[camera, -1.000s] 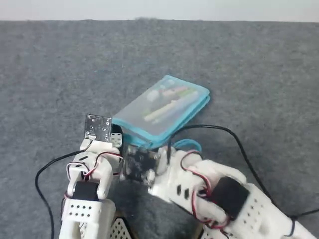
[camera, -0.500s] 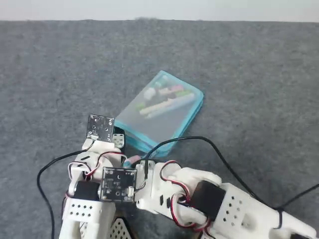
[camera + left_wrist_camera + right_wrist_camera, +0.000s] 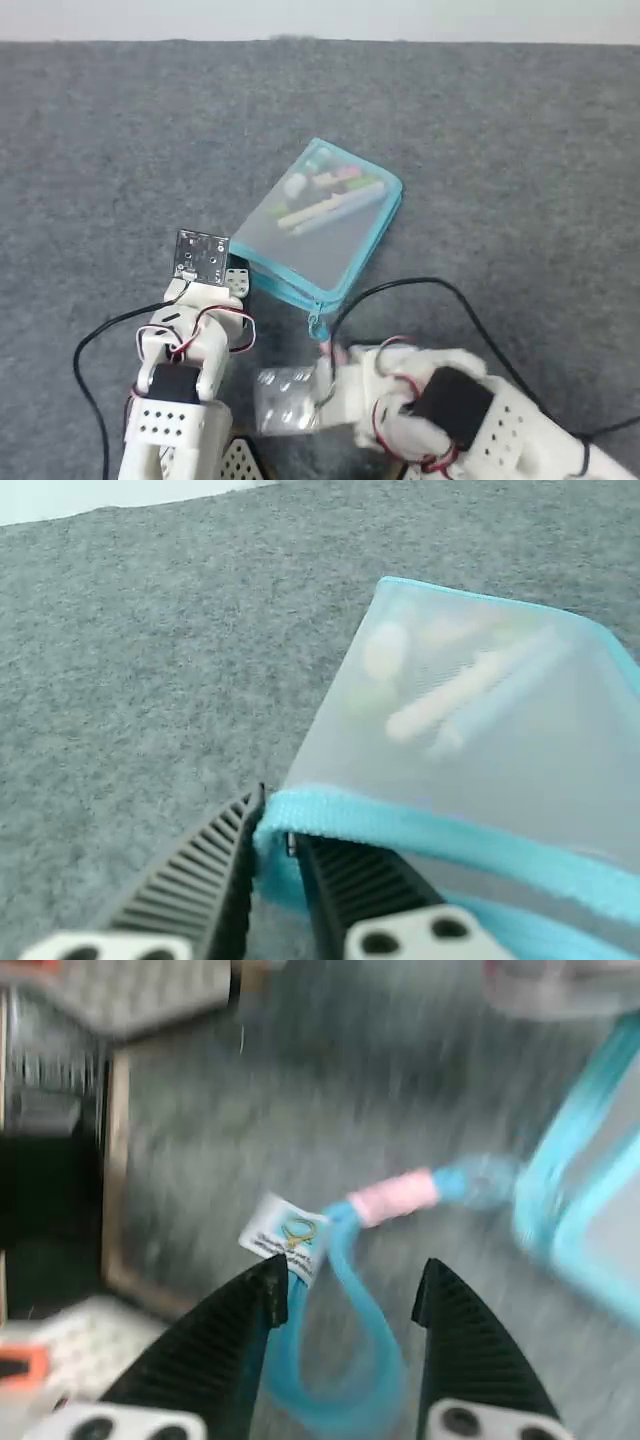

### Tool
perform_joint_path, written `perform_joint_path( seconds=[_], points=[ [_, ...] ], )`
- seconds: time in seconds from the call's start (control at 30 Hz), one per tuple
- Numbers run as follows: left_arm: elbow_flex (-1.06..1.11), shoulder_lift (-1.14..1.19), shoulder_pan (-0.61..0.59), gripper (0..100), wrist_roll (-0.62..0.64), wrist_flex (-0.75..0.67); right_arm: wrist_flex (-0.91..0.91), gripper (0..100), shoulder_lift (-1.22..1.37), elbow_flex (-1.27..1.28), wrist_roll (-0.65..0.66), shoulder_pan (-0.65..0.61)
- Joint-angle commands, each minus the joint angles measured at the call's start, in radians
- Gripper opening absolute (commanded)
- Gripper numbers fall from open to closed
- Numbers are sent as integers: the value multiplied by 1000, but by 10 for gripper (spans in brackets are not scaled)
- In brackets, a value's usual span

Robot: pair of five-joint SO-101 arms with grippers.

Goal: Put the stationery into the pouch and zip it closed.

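Left gripper point(image 3: 272, 830) is clamped on the edge at one corner of the translucent mesh pouch with turquoise trim point(image 3: 322, 225). Its arm is low at the near side of the grey felt surface point(image 3: 500, 150).

Right gripper point(image 3: 350, 1275) points down with its jaws apart. Between them we see a turquoise cord loop point(image 3: 355, 1360) with a small white tag point(image 3: 283, 1238), and nothing is pinched. The loop joins a pink zip pull point(image 3: 393, 1198), which hangs off the pouch corner nearest the right arm.

We count one pouch, lying flat in the middle of the surface. It holds the stationery point(image 3: 330, 205), several pale pen-like pieces and a rounder white one. Through the mesh we cannot tell exactly how many there are.
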Motion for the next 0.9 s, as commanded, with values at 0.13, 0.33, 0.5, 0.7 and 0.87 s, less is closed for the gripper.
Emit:
perform_joint_path(
  seconds=[0.13, 0.33, 0.5, 0.7, 0.87],
  points=[
    [-77, -15, -17, 12, -2, -3, -226, 203, -16, 89, -60, 174],
    [-117, -9, -118, 12, 40, -3, -636, 202, -21, 327, -316, 127],
    [-119, -9, -132, 12, 38, -3, -825, 202, -18, 457, -339, 51],
    [-119, -9, -130, 12, 38, -2, -1004, 202, -16, 514, -344, 71],
    [-117, -9, -130, 12, 40, 0, -1182, 202, -16, 580, -394, 104]
  ],
)
